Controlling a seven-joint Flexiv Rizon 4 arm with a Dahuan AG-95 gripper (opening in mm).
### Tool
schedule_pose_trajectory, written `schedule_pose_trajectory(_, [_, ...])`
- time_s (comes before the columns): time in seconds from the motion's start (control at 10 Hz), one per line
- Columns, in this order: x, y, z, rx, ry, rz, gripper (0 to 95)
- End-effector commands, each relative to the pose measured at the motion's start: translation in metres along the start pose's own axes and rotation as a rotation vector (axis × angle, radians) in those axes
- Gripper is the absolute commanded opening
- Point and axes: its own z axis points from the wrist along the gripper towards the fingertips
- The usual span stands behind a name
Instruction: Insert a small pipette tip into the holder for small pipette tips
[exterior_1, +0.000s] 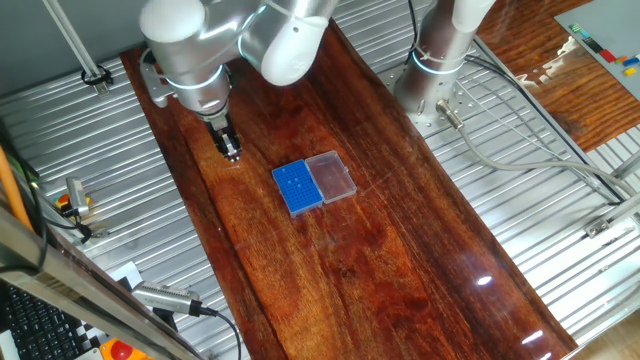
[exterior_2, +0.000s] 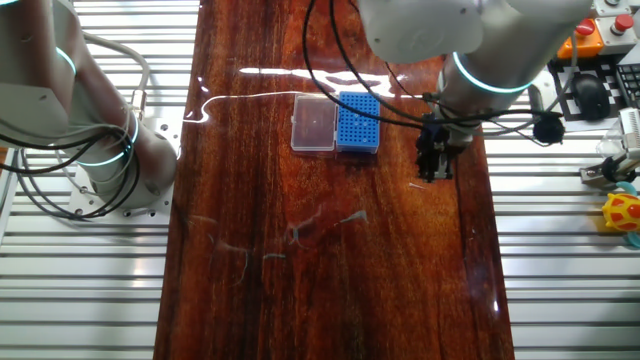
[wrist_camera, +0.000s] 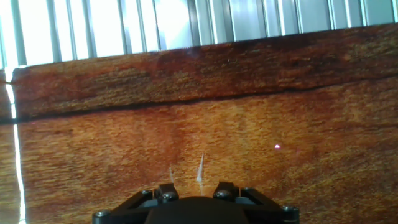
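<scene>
The holder for small pipette tips (exterior_1: 297, 187) is a small blue box with a grid of tiny holes, joined to its clear lid (exterior_1: 331, 176). It lies mid-table and also shows in the other fixed view (exterior_2: 357, 122). My gripper (exterior_1: 231, 150) hangs low over the wood to the left of the holder, well apart from it. In the hand view a thin white pipette tip (wrist_camera: 200, 169) lies on the wood just ahead of my gripper (wrist_camera: 194, 190), whose jaws stand apart with nothing between them. The tip shows as a faint white sliver by the gripper (exterior_2: 417, 185).
The dark wooden board (exterior_1: 380, 260) runs along the ribbed metal table (exterior_1: 500, 130). The arm's base (exterior_1: 435, 70) stands at the far end. Cables (exterior_1: 520, 150) trail on the right. A keyboard and a red button (exterior_1: 120, 350) sit at the near left corner.
</scene>
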Motion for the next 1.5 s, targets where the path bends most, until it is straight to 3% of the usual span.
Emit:
schedule_pose_trajectory(0.1, [-0.004, -0.002, 0.008, -0.002, -0.014, 0.015, 19.0])
schedule_pose_trajectory(0.8, [-0.012, -0.004, 0.028, -0.007, -0.015, 0.063, 19.0])
schedule_pose_trajectory(1.5, [-0.003, -0.004, 0.035, -0.007, -0.019, 0.065, 19.0])
